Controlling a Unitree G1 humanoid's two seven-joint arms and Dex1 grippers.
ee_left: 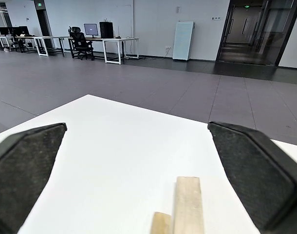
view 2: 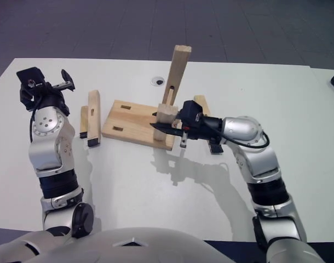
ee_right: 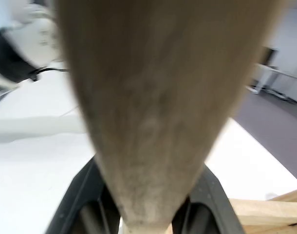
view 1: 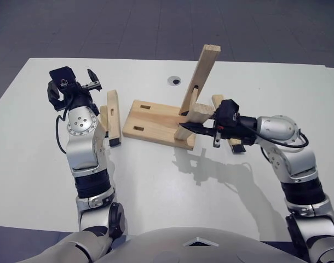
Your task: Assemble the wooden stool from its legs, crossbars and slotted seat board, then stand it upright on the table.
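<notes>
White table (view 1: 41,164), pale seat board (view 1: 150,123); right gripper (view 1: 192,125) clamped on leg (view 1: 200,112), left gripper (view 1: 76,79) wide-open.

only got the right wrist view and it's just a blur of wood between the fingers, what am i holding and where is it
observer: The right gripper is shut on a wooden leg, at the near right corner of the seat board.
operator: anything standing on the board yet
observer: One long leg rises from it at that same corner, tilted, just behind your piece.
operator: and the left arm
observer: The left gripper is open and empty, raised over the left side of the table, near two loose pieces lying beside the board.
</notes>
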